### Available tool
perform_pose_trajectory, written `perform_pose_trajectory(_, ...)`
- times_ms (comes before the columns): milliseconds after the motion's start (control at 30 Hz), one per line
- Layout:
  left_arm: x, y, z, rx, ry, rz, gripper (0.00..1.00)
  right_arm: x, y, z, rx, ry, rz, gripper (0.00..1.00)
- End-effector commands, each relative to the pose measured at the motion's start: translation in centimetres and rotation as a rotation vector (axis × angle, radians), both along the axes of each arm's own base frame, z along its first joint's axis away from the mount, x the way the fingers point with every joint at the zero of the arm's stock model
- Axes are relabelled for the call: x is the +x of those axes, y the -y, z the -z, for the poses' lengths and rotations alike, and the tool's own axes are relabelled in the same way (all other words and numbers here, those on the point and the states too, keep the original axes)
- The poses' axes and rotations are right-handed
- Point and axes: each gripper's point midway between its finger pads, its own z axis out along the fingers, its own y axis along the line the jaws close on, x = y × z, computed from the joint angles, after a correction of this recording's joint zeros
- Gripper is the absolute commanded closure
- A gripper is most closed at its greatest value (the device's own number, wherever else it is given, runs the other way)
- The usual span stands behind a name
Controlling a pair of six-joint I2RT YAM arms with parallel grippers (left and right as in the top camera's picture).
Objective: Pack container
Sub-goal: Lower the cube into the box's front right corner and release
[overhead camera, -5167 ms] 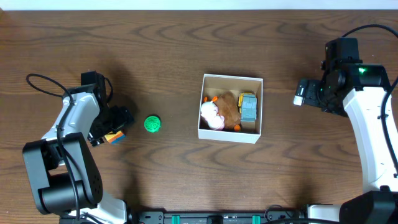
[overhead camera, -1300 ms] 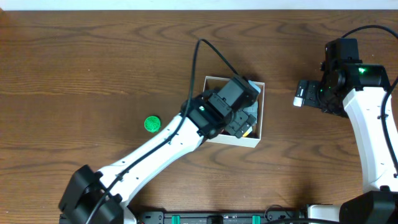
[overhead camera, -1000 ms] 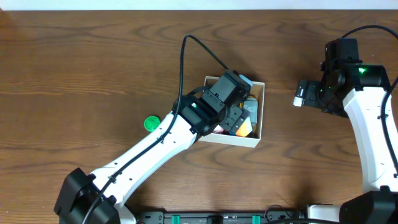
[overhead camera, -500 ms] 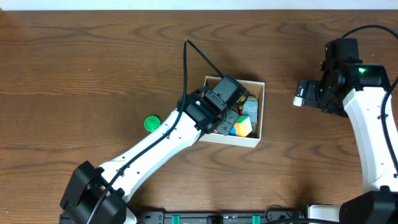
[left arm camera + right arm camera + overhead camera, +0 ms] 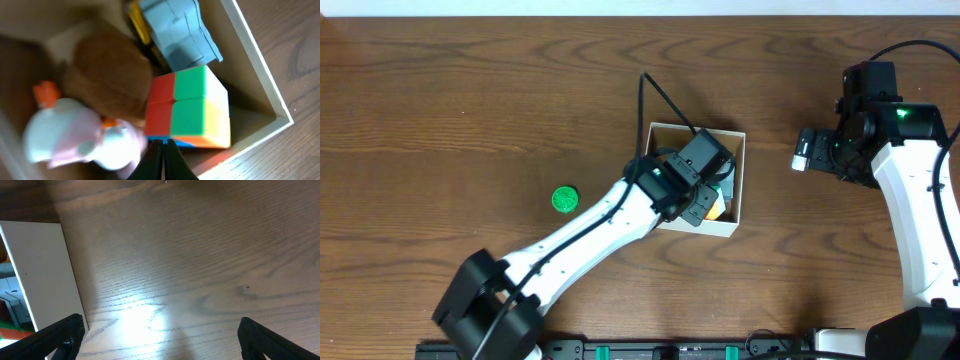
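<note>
Fingertips of the left gripper (image 5: 163, 159) have just closed empty above the colour cube (image 5: 192, 107), now loose in the near right corner of the container (image 5: 725, 227) at the middle of the table (image 5: 470, 100). The right gripper (image 5: 160, 332) hangs wide open beyond its right wall; the green disc (image 5: 565, 199) left of it likely goes next.

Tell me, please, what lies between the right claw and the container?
Only bare wooden table: the overhead view shows nothing between the right claw and the container.
</note>
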Motion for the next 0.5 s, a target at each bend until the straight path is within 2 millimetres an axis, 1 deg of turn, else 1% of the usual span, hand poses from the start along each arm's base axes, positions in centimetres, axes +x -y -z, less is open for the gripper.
perform_pose_trajectory(0,-0.3,1.5,0.9,-0.053,-0.069,-0.011,0.94,-0.1,0.0,-0.2,0.001,0.006,-0.007,0.01)
perform_pose_trajectory(167,-1.0,3.1,2.5,-0.076,-0.116,0.009,0.94,-0.1,0.0,-0.2,0.001,0.005,-0.007,0.01)
perform_pose_trajectory(300,-1.3,3.1,3.9,-0.046,-0.142,0.012,0.94,-0.2,0.0,-0.2,0.001,0.001,-0.007,0.01)
perform_pose_trajectory(367,-1.3,3.0,3.9,-0.043,-0.142,0.011,0.94,-0.3,0.0,-0.1,0.002,-0.002,-0.007,0.01)
perform_pose_trajectory(467,-0.5,2.7,2.6,-0.055,-0.101,0.005,0.94,-0.3,0.0,-0.2,0.001,0.000,-0.007,0.01)
